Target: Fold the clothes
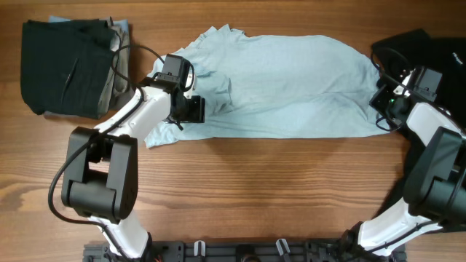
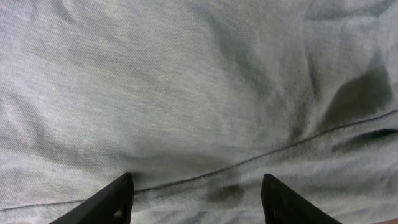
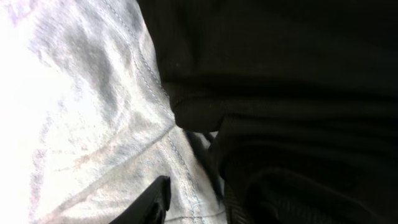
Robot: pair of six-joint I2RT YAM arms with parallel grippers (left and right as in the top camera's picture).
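Observation:
The clothes here are a pale light-blue T-shirt [image 1: 291, 80] spread flat across the table's far half and a black T-shirt [image 1: 437, 45] bunched at the far right. My left gripper [image 1: 191, 109] is down on the blue shirt's left part. In the left wrist view the left gripper [image 2: 196, 199] is open, with a seam of the blue cloth [image 2: 186, 93] running between its fingers. My right gripper [image 1: 382, 102] is at the blue shirt's right edge. In the right wrist view the right gripper [image 3: 196, 202] is open a little, over the stitched hem [image 3: 149, 81], beside the black T-shirt [image 3: 280, 74]. Its right finger is lost against the black cloth.
A stack of folded dark and grey garments [image 1: 65, 65] lies at the far left corner. Bare wooden table [image 1: 277, 189] runs along the near half. Cables loop over the stack's right side and by the right arm.

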